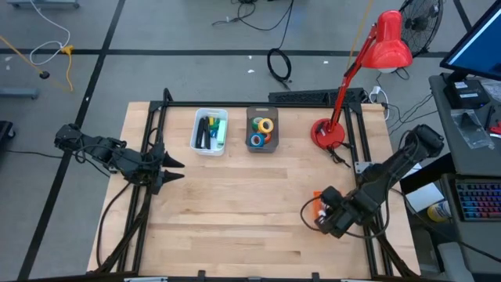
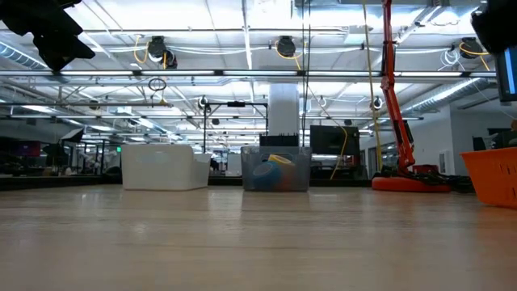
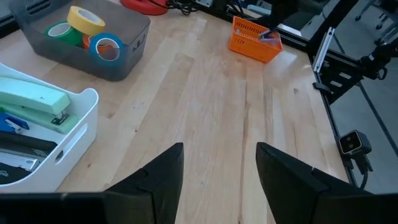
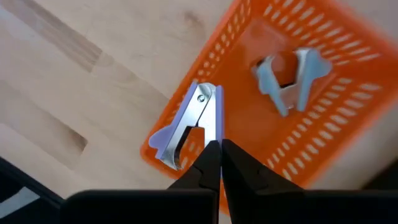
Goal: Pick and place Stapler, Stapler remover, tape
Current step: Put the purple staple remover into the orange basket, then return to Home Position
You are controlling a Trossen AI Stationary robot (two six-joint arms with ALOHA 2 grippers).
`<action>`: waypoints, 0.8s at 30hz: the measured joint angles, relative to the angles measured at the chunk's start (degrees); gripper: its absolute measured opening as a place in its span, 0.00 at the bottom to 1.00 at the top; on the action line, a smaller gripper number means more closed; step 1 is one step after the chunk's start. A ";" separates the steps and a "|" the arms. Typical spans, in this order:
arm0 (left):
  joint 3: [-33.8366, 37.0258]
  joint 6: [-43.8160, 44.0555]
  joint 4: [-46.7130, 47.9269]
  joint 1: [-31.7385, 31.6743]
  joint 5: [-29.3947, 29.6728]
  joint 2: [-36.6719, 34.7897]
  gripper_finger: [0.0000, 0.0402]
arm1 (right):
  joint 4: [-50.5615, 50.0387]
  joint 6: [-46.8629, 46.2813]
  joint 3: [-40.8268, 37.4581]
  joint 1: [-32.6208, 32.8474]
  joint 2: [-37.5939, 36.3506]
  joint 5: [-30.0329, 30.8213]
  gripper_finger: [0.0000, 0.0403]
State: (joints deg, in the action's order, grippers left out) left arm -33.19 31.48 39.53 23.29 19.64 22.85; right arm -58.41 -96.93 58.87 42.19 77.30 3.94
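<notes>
Orange plastic fills the right wrist view: the right gripper (image 4: 220, 152) hangs over a small orange basket (image 4: 348, 149), its two dark fingers pinched together on the edge of a metal remover (image 4: 189, 124) that sits right at their tips, over the basket's rim. A second remover (image 4: 289, 78) lies on the basket floor a little beyond the fingertips. From overhead, this gripper (image 1: 327, 219) and the basket (image 1: 317, 207) sit at the table's (image 1: 235, 211) right edge, near the front.

Across the table, the left gripper (image 1: 174, 169) waits at the left edge, its fingers (image 3: 158, 177) spread apart and holding nothing, with only bare wood between them. Ahead of it and off to one side stands a white bin (image 3: 74, 134) holding a pale green stapler (image 3: 34, 102) along with darker ones. Just past that bin is a grey bin (image 3: 118, 59) with the tape (image 3: 87, 31) rolls inside: yellow, green, orange and blue. Overhead, the white bin (image 1: 210, 131) and grey bin (image 1: 262, 129) stand side by side at the table's back, well away from both grippers. A red lamp (image 1: 368, 70) stands on the table beyond the right gripper.
</notes>
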 joint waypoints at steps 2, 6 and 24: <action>0.00 -0.10 0.00 0.00 0.00 0.02 0.50 | 4.16 -0.84 -4.33 0.28 -1.31 -1.47 0.00; 0.00 0.16 -0.02 0.00 -0.04 0.02 0.50 | 8.75 -2.08 -9.85 0.31 -3.52 -2.48 0.00; -0.01 -3.26 -3.84 0.00 -0.16 0.02 0.50 | 9.46 0.92 -12.39 0.31 -5.97 -4.19 0.15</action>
State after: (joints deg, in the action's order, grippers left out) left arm -33.20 28.21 35.69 23.29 19.48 22.87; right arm -48.95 -96.01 46.48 42.50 71.33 -0.25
